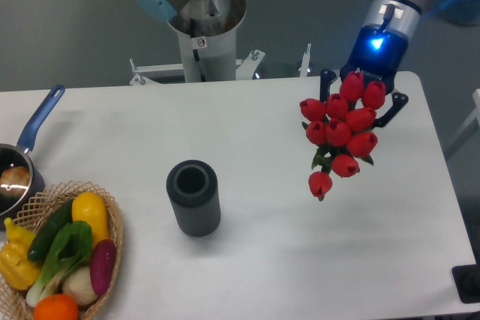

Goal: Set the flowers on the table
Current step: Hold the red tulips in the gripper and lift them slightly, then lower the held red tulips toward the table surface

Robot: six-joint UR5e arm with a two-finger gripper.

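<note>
The flowers, a bunch of red tulip buds with bits of green leaf, hang in the air over the right part of the white table. The buds point down and toward the camera, and the lowest bud is well clear of the tabletop. My gripper sits at the top of the bunch, shut on the flowers. Its dark fingers show on either side of the buds. A blue light glows on the wrist above. The stems are hidden behind the buds.
A dark ribbed cylinder stands upright left of centre. A wicker basket of vegetables sits at the front left corner, with a blue-handled pot behind it. The robot base stands behind the table's far edge.
</note>
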